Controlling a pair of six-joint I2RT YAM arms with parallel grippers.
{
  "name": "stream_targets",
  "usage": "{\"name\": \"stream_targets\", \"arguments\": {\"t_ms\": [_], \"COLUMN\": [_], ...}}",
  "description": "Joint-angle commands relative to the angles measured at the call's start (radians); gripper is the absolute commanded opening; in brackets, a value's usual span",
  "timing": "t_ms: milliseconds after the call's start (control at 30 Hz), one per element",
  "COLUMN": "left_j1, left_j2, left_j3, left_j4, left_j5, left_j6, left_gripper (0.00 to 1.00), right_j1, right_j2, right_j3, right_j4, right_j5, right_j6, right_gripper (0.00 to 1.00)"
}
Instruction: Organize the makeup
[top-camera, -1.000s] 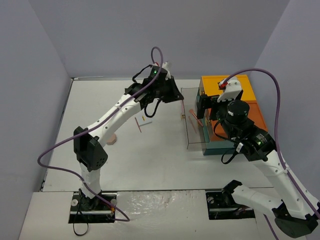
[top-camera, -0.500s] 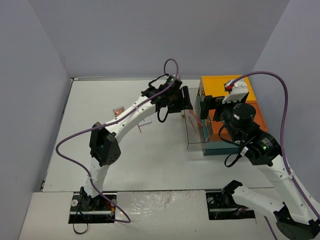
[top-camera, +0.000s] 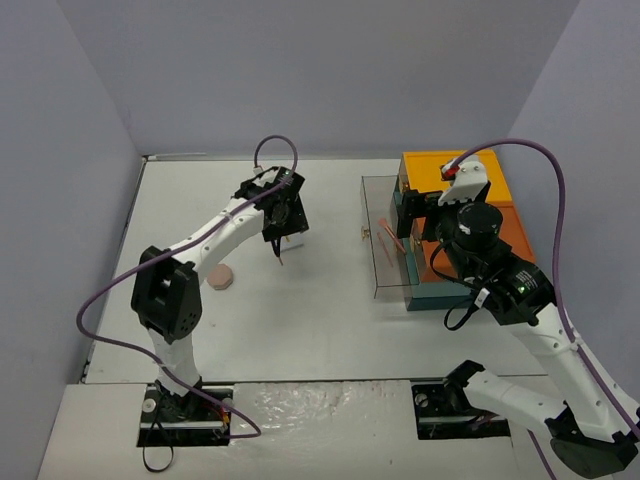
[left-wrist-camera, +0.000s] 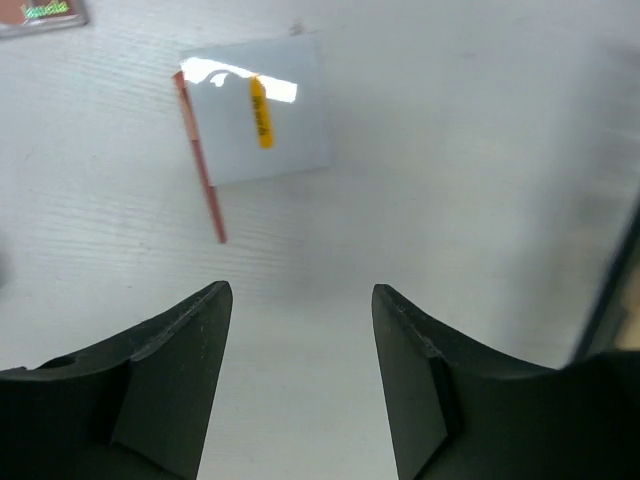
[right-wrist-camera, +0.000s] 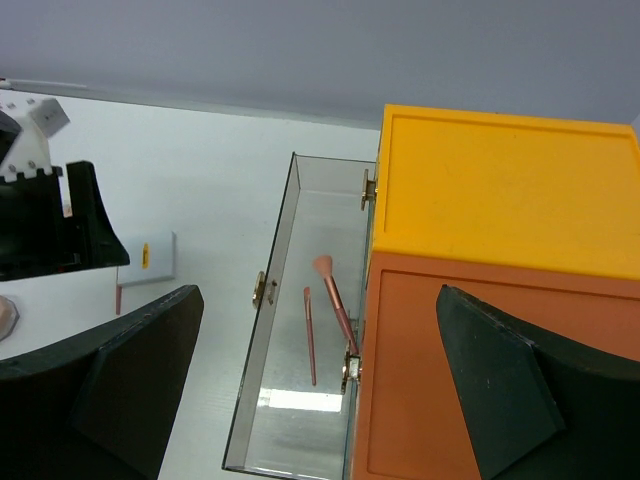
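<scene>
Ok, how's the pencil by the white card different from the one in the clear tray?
The card-side pencil lies on the table; the tray pencil lies inside the clear tray. The first runs along the white card's edge; the second lies next to a brush. Both are thin, reddish, lying flat.

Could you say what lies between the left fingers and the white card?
Bare table, plus a red pencil whose end juts past the card; left wrist view.

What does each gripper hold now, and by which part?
Nothing is held. The left gripper is open, with the white card and the red pencil lying ahead of it. The right gripper is open too, with nothing between its fingers.
</scene>
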Motion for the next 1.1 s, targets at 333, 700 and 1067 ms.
{"name": "stream_targets", "arguments": {"t_ms": [333, 700, 1067], "left_j1": [0.092, 0.125, 0.125], "left_j2": [0.193, 0.213, 0.049], "left_j3": [-0.004, -0.112, -0.25], "left_j4": [0.017, 0.071, 0.088], "left_j5": [-0.03, -0.02, -0.01], "left_j6": [-0.023, -0.033, -0.035], "left_gripper": [0.48, 0.27, 0.0], "right_j1": [-0.005, -0.005, -0.004], "right_j2": [-0.025, -0.016, 0.01], "right_j3": [-0.017, -0.019, -0.01], "right_j4": [0.079, 0.077, 0.079], "right_j5": [0.002, 0.005, -0.002], "right_j6": [0.012, 0.012, 0.004], "right_gripper": [1.0, 1.0, 1.0]}}
